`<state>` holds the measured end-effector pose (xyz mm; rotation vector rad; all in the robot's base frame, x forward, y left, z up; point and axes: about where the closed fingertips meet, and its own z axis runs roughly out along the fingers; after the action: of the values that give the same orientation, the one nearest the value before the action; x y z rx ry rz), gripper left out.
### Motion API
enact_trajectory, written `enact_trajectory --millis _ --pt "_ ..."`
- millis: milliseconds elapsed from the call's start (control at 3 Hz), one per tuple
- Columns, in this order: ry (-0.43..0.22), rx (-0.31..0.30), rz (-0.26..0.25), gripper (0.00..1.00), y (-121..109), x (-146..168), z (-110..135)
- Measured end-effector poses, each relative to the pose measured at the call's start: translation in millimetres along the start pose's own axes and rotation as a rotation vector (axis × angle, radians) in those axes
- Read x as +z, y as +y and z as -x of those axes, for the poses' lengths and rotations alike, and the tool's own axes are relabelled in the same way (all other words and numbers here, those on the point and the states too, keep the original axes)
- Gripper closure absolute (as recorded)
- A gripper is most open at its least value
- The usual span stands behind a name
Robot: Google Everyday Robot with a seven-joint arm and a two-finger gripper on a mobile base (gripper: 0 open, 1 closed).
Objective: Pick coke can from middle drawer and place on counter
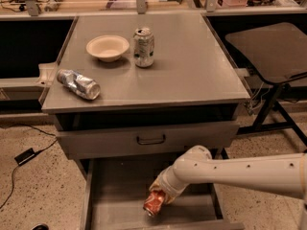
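The coke can (153, 202), red-orange with a silver end, is tilted over the floor of the open middle drawer (120, 190), at the front centre. My gripper (159, 191) reaches down from the right on a white arm and sits right at the can's upper end; the fingers show on both sides of it. The counter (192, 71) is the broad grey top above the drawers.
On the counter stand a white bowl (107, 47) and an upright white-and-green can (143, 47); a shiny silver-blue can (78, 84) lies at its left front edge. The upper drawer (151, 139) with a dark loop handle is shut. A dark side table (268, 44) stands at right.
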<state>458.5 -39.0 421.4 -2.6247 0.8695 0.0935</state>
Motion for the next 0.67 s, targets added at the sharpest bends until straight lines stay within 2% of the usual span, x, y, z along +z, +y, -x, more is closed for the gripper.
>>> enact_trajectory --millis 333,667 --pt "-0.038 0.004 -0.189 1.0 -38.9 -99.1 5.7" --pt "0.022 -0.056 -0.277 1.0 -34.9 -178.5 -5.2"
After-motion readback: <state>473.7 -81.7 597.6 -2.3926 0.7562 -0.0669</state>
